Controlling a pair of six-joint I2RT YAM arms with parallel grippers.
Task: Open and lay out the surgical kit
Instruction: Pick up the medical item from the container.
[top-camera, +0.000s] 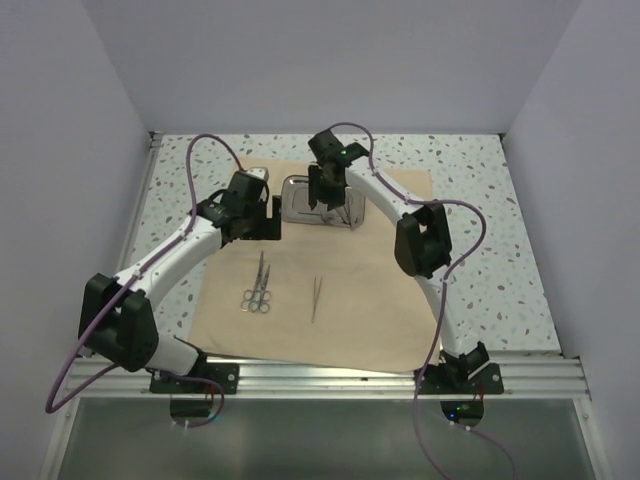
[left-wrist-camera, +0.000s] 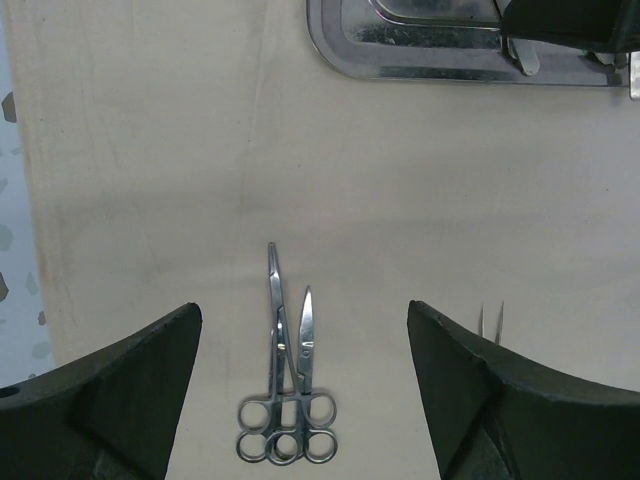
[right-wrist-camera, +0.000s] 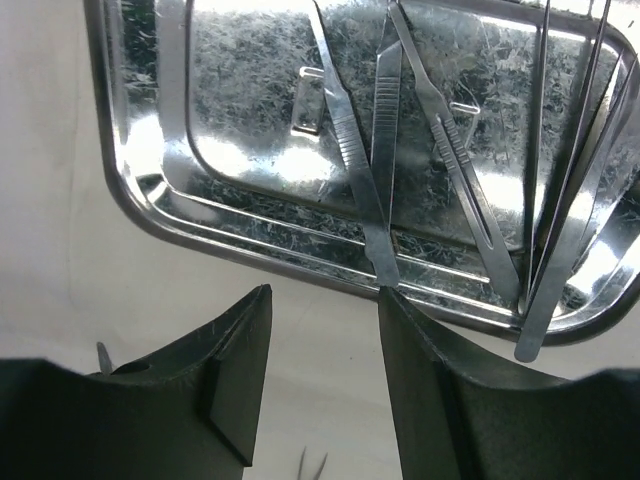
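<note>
Right hand (right-wrist-camera: 325, 295) stood half-wide, nothing clamped, tips at the near rim of the shiny rectangular steel tray (right-wrist-camera: 140, 200), by the end of a thin silver scalpel handle (right-wrist-camera: 350, 150). Left hand (left-wrist-camera: 303, 310) was wide and empty above the silver ring-handled scissors and forceps (left-wrist-camera: 288, 400), which lay touching on the spread tan cloth wrap (left-wrist-camera: 150, 180). Tray sat at the cloth's far edge. Step looked like emptying the tray. Next move: close squarely on that handle end and lift it over the rim.

Tweezers (left-wrist-camera: 482, 322) (2 tips only) behind fingers (left-wrist-camera: 500, 400)
</note>
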